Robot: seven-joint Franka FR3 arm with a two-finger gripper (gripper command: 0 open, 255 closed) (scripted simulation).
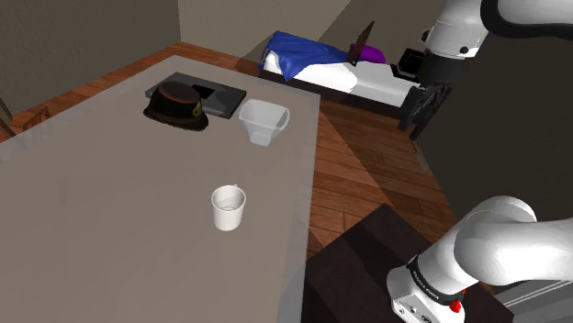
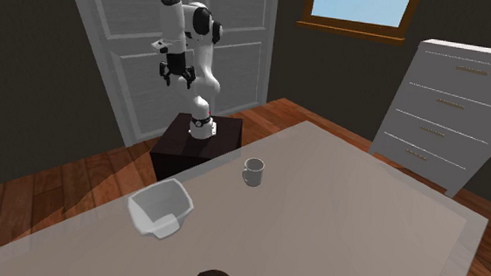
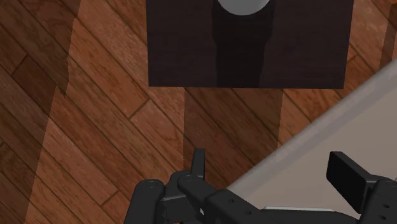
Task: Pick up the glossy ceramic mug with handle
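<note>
The white mug (image 1: 228, 208) stands upright near the table's edge closest to the stand. In the second exterior view the mug (image 2: 252, 172) sits near the far edge of the grey table (image 2: 343, 226). My gripper (image 1: 422, 108) hangs high off the table, over the wooden floor, far from the mug. From across the table the gripper (image 2: 176, 74) points down above the dark stand (image 2: 195, 143). Along the hand, the gripper (image 3: 272, 168) is open, its fingers (image 3: 198, 162) well apart with nothing between them, above the floor and a corner of the table (image 3: 331, 127).
A white open bin (image 1: 264, 120) and a black hat (image 1: 176, 104) stand at the table's far end, by a dark flat tray (image 1: 220, 93). A bed (image 1: 321, 64) lies beyond. A white dresser (image 2: 451, 110) and a white door (image 2: 127, 38) line the walls.
</note>
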